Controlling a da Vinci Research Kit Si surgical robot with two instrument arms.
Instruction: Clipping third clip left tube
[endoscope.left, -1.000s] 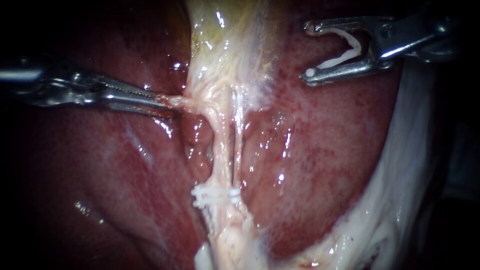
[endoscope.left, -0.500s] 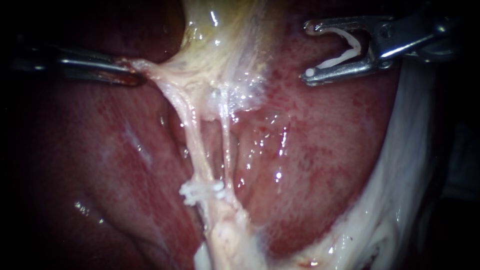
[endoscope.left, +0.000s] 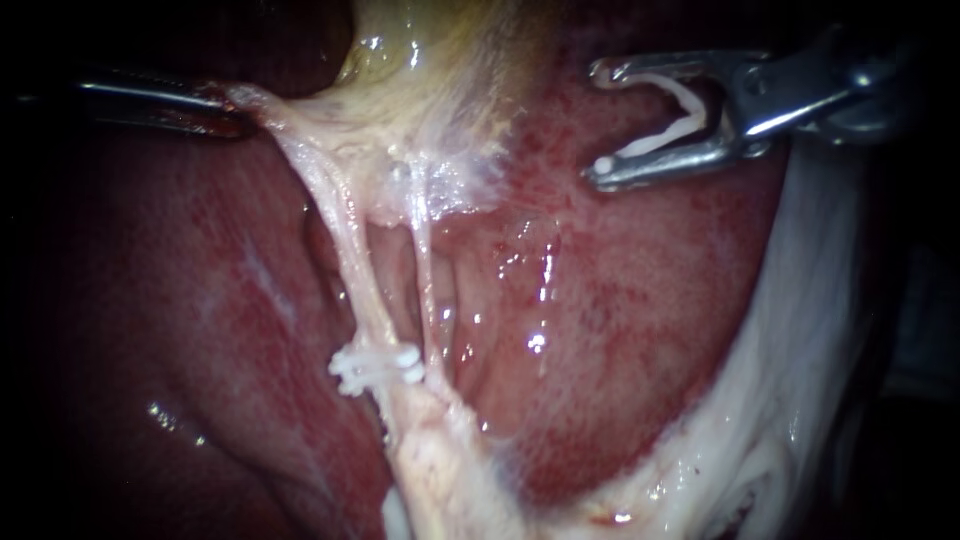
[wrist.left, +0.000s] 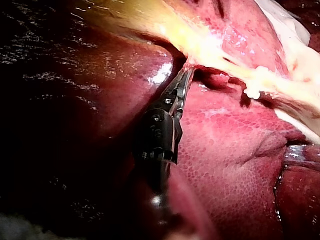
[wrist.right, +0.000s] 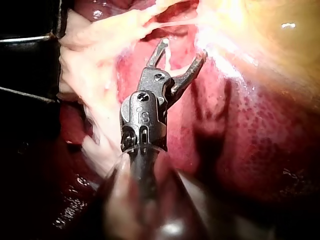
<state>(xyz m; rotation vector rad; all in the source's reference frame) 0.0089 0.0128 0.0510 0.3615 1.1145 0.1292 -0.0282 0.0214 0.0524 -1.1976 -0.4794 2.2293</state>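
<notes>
1. Slender steel left instrument (endoscope.left: 235, 120): jaws clenched on pale membrane (endoscope.left: 300, 130), stretching the whitish, cord-like left tube (endoscope.left: 350, 270) that runs from them.
2. Steel right instrument (endoscope.left: 605, 122): jaws cradle a white open plastic clip (endoscope.left: 680, 110), well apart from that tube.
3. Risk: hard traction may tear it, and a wide bite may snag the thinner neighbouring strand (endoscope.left: 425, 290).

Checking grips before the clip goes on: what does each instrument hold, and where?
Left instrument: jaws shut on the edge of the pale tissue above the tubes. Right instrument: an open white clip, seated between its jaws.
</notes>
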